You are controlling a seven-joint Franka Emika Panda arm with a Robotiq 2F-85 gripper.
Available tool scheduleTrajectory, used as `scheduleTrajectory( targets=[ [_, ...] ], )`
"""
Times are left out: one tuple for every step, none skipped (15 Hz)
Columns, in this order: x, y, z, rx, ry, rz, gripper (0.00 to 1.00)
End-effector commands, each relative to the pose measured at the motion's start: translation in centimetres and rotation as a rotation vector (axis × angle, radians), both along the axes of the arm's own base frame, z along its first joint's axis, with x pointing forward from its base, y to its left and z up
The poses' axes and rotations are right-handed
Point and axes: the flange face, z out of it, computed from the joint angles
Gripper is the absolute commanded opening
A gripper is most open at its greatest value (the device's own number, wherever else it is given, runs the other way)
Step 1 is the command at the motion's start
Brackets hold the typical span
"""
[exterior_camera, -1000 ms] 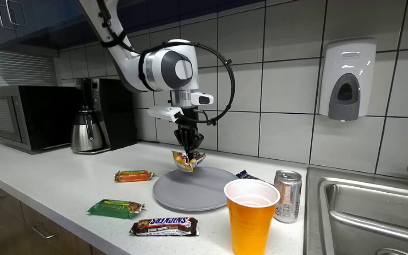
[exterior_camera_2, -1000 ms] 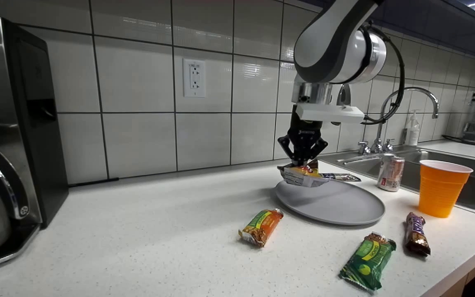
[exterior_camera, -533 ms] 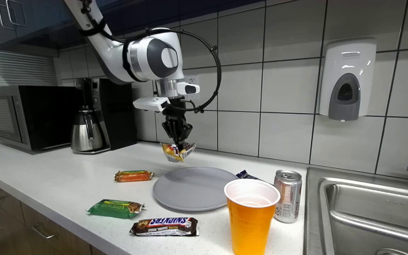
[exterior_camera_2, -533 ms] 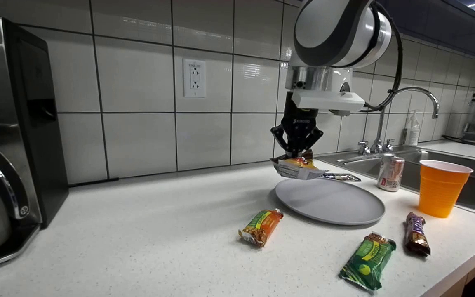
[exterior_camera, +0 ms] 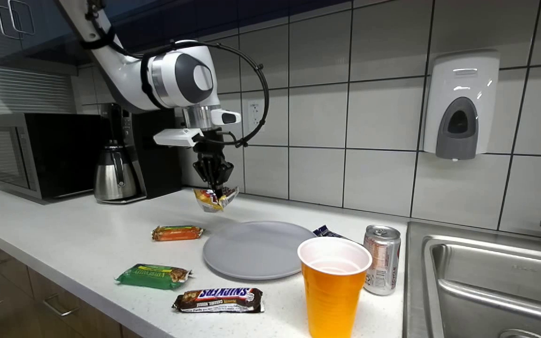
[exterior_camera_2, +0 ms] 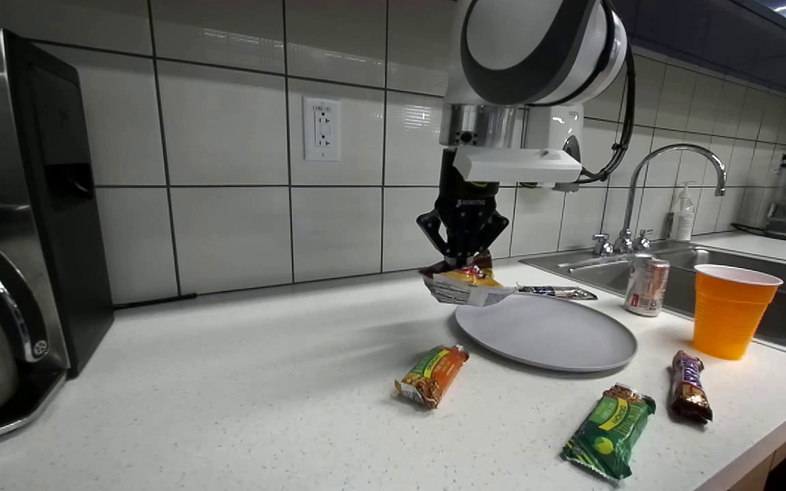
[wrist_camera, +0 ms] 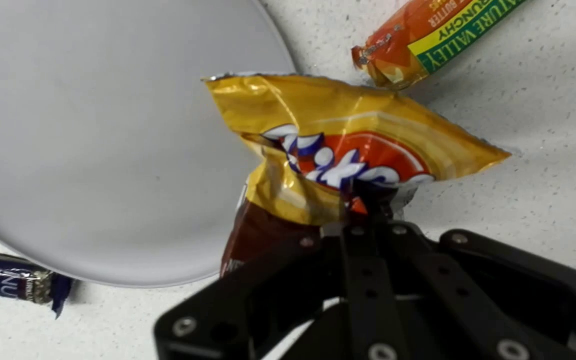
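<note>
My black two-finger gripper pinches a crumpled yellow-and-brown foil snack bag, airborne near the rim of a round matte-gray plate. I'd call grasp and lift done, release pending.

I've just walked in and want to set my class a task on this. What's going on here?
A robot arm is working over a counter. Its gripper is shut on a crumpled yellow-and-brown snack bag, holding it up off the surface by the gray plate. Around the plate lie an orange-wrapped bar, a green-wrapped bar, a Snickers bar and a dark blue nut bar. An orange cup and a silver can stand toward the sink.
</note>
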Motion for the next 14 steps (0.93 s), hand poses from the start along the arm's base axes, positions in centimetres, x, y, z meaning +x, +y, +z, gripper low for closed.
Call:
scheduleTrajectory(
  targets=[
    [-0.3, 2.4, 0.2, -0.021, 0.004, 0.024, 0.0],
    [-0.3, 3.0, 0.1, -0.022, 0.005, 0.035, 0.0],
    [-0.4, 3.7, 0.0, -0.023, 0.007, 0.047, 0.0],
    [-0.4, 4.4, -0.3, -0.023, 0.009, 0.058, 0.0],
    [-0.4, 5.1, -0.5, -0.024, 0.012, 0.069, 0.0],
    [-0.4, 5.7, -0.8, -0.023, 0.014, 0.079, 0.0],
    [-0.4, 6.2, -1.0, -0.024, 0.017, 0.088, 0.0],
    [-0.3, 6.9, -1.3, -0.024, 0.02, 0.098, 0.0],
    [-0.3, 7.4, -1.6, -0.025, 0.022, 0.107, 0.0],
    [-0.1, 7.9, -1.9, -0.026, 0.023, 0.114, 0.0],
    [0.0, 8.4, -2.1, -0.027, 0.024, 0.122, 0.0],
    [0.2, 9.0, -2.3, -0.028, 0.026, 0.129, 0.0],
    [0.4, 9.5, -2.6, -0.028, 0.026, 0.137, 0.0],
    [0.6, 10.0, -2.7, -0.028, 0.026, 0.144, 0.0]
  ],
)
